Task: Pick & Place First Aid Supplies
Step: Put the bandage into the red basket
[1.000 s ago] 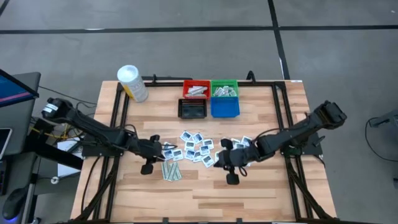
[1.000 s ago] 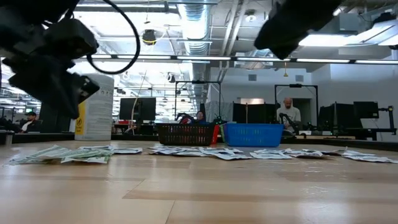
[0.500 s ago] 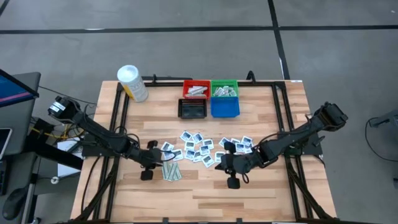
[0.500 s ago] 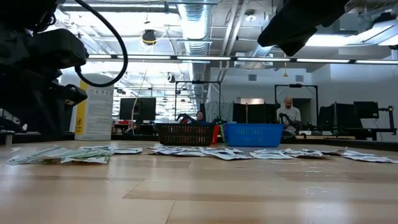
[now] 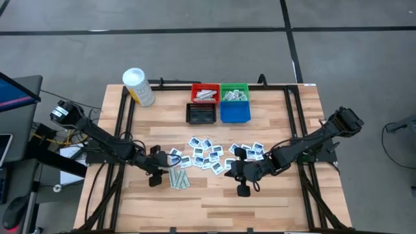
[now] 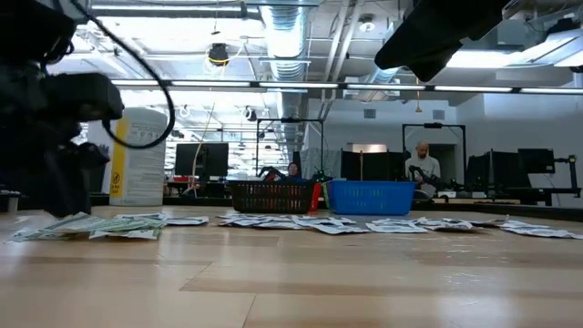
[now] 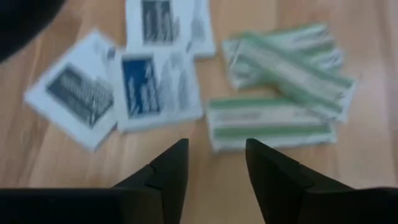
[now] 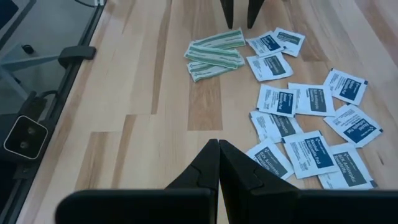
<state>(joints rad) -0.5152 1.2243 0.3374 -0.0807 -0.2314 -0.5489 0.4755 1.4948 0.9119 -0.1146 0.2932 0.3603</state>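
Observation:
The first aid supplies lie loose on the wooden table. Square white packets [image 5: 205, 155] with blue print are scattered at its middle, and more lie near my right arm [image 5: 250, 151]. A small heap of pale green-white strips [image 5: 180, 177] lies left of them. My left gripper [image 7: 214, 168] is open and low over bare wood, just short of the nearest strip [image 7: 267, 119], touching nothing. Its fingers also show from the right wrist view, above the strips [image 8: 214, 55]. My right gripper [image 8: 219, 152] is shut and empty, raised over the table beside the square packets [image 8: 311, 149].
At the far middle stand red [image 5: 205, 93], green [image 5: 234, 91], black [image 5: 201, 114] and blue [image 5: 234, 112] bins; the red and green hold packets. A white tub with a yellow label [image 5: 138, 86] stands at the far left. Bare wood lies along the near edge.
My left gripper has sunk toward the table and shifted a little toward the near edge, staying beside the green strips, rolling as it went. The packets and strips have stayed where they lay.

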